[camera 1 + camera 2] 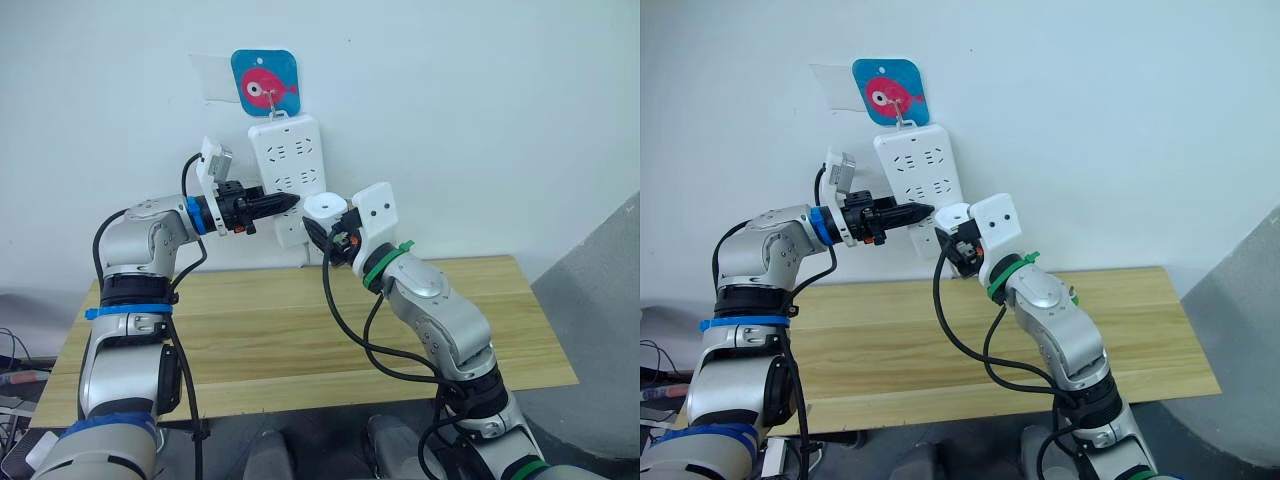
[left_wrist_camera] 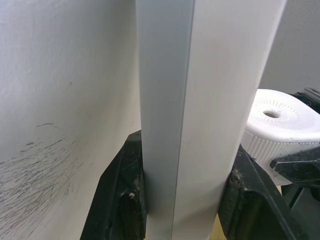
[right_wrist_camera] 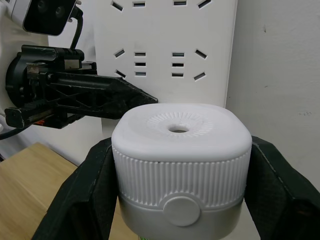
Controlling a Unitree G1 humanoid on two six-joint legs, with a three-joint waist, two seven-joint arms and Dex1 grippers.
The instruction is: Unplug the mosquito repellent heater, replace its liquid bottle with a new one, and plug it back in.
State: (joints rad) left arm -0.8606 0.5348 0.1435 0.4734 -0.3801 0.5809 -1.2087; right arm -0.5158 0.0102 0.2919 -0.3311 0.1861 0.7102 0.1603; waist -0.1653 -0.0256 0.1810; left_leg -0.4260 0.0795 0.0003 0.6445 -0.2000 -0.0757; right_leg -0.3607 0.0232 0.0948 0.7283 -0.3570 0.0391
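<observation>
The white mosquito repellent heater (image 3: 180, 150), ribbed and with a round vent hole on top, sits between the black fingers of my right gripper (image 1: 330, 222), which is shut on it. It is held close in front of the lower end of the tall white power strip (image 1: 287, 150) on the wall. Its prongs and its liquid bottle are hidden. My left gripper (image 1: 285, 203) reaches in from the left and is shut on the strip's side edge. In the left wrist view one finger (image 2: 125, 200) presses each side of the strip (image 2: 200, 100), with the heater (image 2: 280, 120) just beyond.
The strip hangs from a hook on a blue plaque with a pink fish (image 1: 265, 83). Below it stands a wooden table (image 1: 300, 330) against the white wall. A grey panel (image 1: 600, 300) rises at the right. Black cables loop off both forearms.
</observation>
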